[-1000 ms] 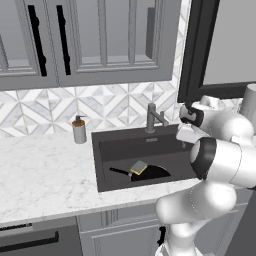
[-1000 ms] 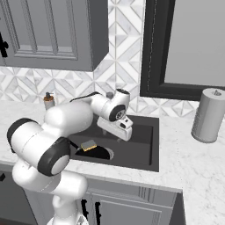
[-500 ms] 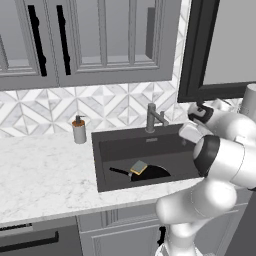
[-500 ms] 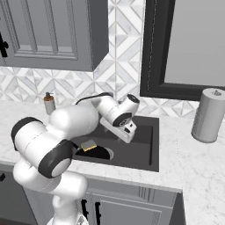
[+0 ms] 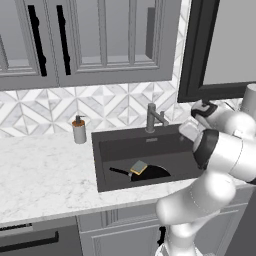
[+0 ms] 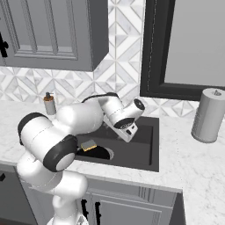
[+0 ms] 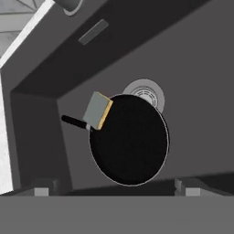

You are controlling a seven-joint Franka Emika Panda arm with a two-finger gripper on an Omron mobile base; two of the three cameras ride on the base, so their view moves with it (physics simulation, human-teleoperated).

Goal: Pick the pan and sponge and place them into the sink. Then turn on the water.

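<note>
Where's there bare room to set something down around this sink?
Bare marble counter runs left of the sink, in front of the soap dispenser. More lies between sink and paper towel roll. The basin has room too: pan and sponge cover only part of its floor.

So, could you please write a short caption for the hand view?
Looking down into the sink: the pan lies partly over the drain, the sponge resting on its rim near the handle.

Gripper (image 6: 126,128) now farther right over sink (image 6: 145,151)

glossy white rounded arm (image 6: 79,121) with black joint bands and bulky segments.
</note>
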